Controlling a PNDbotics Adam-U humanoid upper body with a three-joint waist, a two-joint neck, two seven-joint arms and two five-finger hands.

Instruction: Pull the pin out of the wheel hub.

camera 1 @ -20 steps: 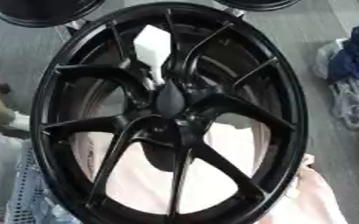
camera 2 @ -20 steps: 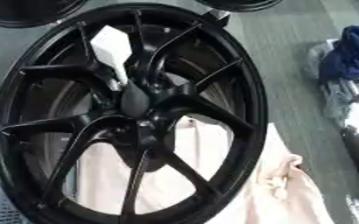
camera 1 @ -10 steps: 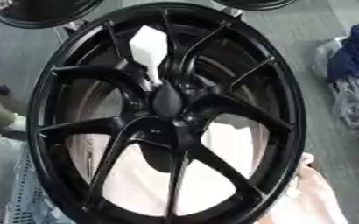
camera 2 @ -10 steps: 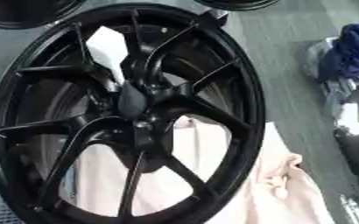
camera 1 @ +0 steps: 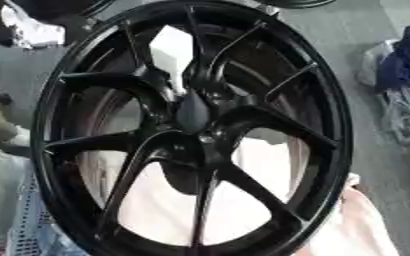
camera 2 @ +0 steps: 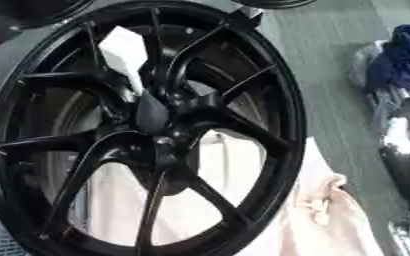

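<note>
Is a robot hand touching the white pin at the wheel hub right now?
No: the white pin stands alone among the spokes of the black wheel, and no robot hand touches it.

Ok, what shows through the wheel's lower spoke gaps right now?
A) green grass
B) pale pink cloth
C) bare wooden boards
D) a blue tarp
B: pale pink cloth lies behind the black wheel, filling the gaps between its lower spokes and spilling out at its lower right.
</note>
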